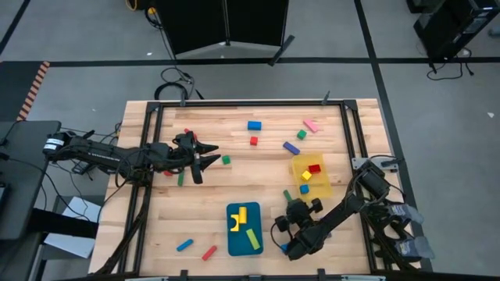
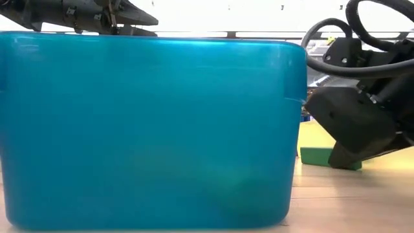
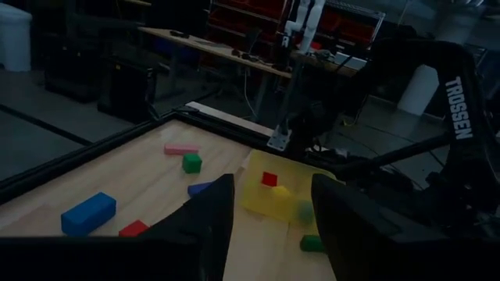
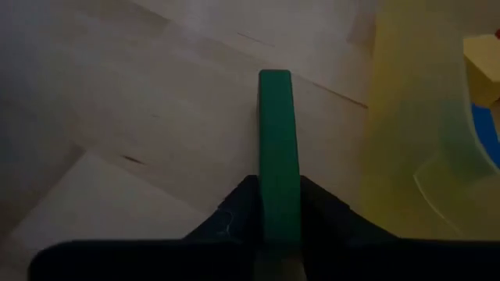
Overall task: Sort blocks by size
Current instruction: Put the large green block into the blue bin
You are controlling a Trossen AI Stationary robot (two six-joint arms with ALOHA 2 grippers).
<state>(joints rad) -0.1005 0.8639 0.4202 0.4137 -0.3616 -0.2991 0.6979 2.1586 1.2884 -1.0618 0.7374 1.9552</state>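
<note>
Fingers of the right gripper (image 4: 279, 215) press both long sides of a green bar (image 4: 277, 156), whose long axis runs straight out ahead of the wrist; the grip looks closed on it, so this arm has the piece in hand and any carry starts here; in the high view the right gripper (image 1: 291, 209) sits just beside the near corner of the yellow bin (image 1: 299, 184), between that bin and the blue tray (image 1: 233, 243). Being a long piece, the bar by my judgement belongs with the long yellow and lime bars in the tray, which lies on the side of the gripper away from the bin; a short sideways carry. The bin is translucent, thin-walled plastic holding small red and yellow cubes; the tray is opaque, glossy, round-cornered; the bar is matt, square-edged, rigid; the table (image 1: 250, 179) is pale planked wood. The left gripper (image 1: 205, 154) hovers well away from the bin, across the table, fingers parted and holding nothing; loose blocks lie scattered around it.
</note>
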